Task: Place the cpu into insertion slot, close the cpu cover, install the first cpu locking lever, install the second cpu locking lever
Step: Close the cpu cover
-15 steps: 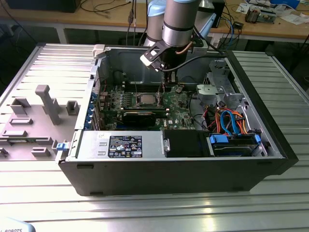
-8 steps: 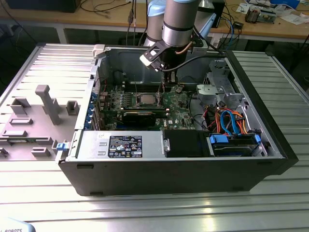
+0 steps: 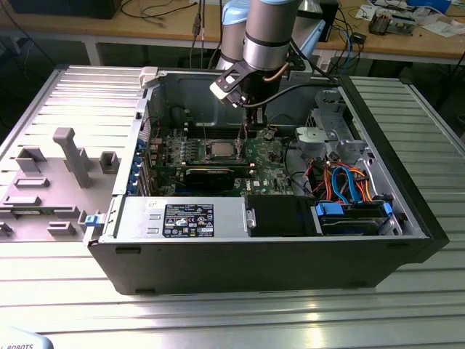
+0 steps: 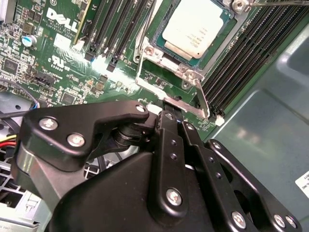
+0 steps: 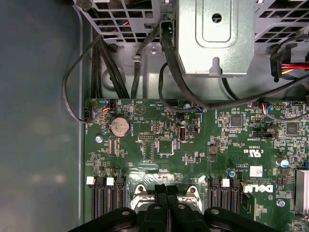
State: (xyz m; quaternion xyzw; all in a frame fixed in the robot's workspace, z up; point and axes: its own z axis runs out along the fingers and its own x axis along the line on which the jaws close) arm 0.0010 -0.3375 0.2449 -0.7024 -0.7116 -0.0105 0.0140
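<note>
The cpu (image 4: 193, 29), a small square chip with a dull silver top, lies in the insertion slot (image 4: 145, 53) on the green board; in the exterior view the cpu (image 3: 220, 150) is at the middle of the board. The silver cpu cover (image 4: 166, 89) stands open at the side of the socket, leaving the chip uncovered. A thin locking lever (image 4: 275, 2) runs past the far corner of the socket. My gripper (image 4: 174, 118) is shut, tips at the cover's near edge. They pinch nothing. In the first wrist view the gripper (image 5: 167, 189) sits over the socket frame (image 5: 137, 193).
Long black memory slots (image 4: 251, 48) flank the socket on both sides. A black graphics card (image 3: 211, 177) lies in front of it. A metal drive cage (image 5: 215, 38) and black cables (image 5: 111, 67) crowd the case's end. A grey fixture tray (image 3: 51, 174) sits at the exterior view's left.
</note>
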